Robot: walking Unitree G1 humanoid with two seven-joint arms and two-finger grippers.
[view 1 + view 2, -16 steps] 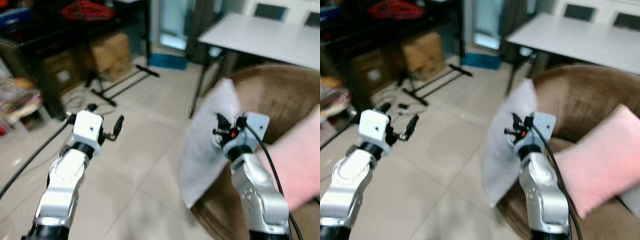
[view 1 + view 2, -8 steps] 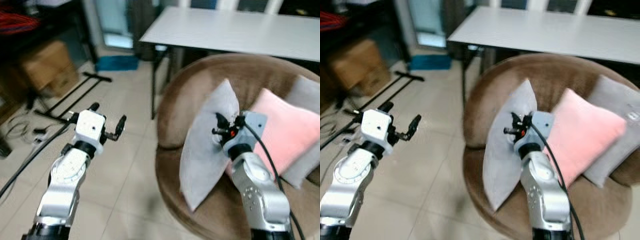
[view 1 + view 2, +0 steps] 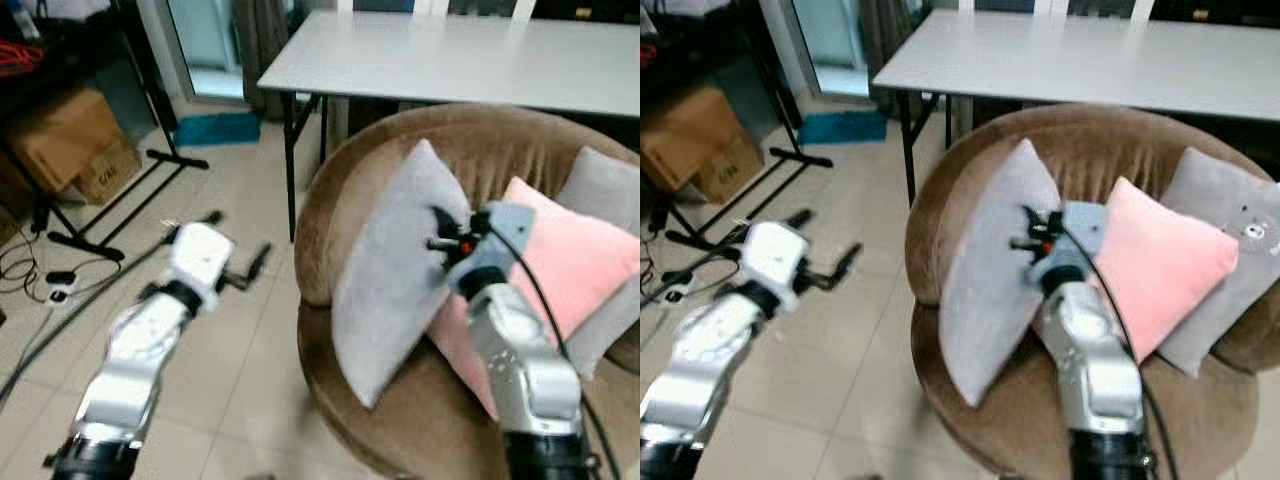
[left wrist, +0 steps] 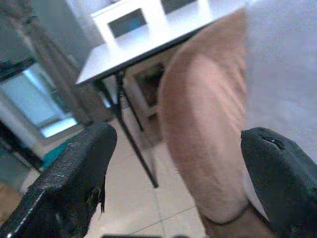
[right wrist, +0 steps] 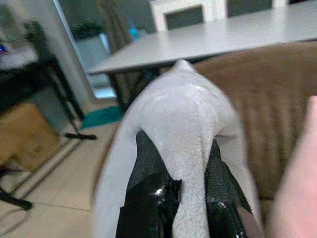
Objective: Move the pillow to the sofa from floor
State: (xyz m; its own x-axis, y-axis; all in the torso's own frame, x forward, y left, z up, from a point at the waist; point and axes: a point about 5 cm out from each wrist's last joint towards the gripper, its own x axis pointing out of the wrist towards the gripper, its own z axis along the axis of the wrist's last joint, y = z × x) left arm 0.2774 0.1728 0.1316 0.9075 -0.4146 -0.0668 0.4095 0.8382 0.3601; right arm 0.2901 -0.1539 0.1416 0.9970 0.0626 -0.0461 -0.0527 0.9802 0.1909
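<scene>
Fingers of the right gripper [image 5: 181,198] pinch the edge of the grey pillow [image 3: 990,270], holding it upright over the seat of the round brown sofa [image 3: 970,165], its lower corner near the cushion. Three pillows sit within the sofa's curved back — the held grey one, a pink pillow [image 3: 1160,265] just beside it, and another grey pillow [image 3: 1225,215] further right. The left gripper [image 4: 173,183] hangs over the tiled floor [image 3: 240,200] with its fingers spread wide. One white table [image 3: 440,50] stands behind.
</scene>
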